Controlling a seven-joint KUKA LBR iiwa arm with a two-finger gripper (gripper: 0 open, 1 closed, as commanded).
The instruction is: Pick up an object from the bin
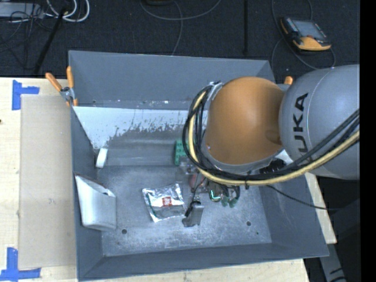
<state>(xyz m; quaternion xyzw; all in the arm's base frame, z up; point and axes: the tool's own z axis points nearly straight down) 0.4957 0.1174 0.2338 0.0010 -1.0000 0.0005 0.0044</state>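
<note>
Foil packet [165, 202] beside jaws, white card [97, 203] apart

The tool [192, 214] hangs low in the grey bin [235, 234], at the right edge of a crumpled silver wrapper [165, 202] (red label up); a pale folded sheet [97, 203] lies well left.

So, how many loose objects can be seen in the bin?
4: a small white block at back left, a pale folded sheet at left, a crumpled foil wrapper in the middle, a green item partly under the arm. More may be hidden beneath it.
</note>
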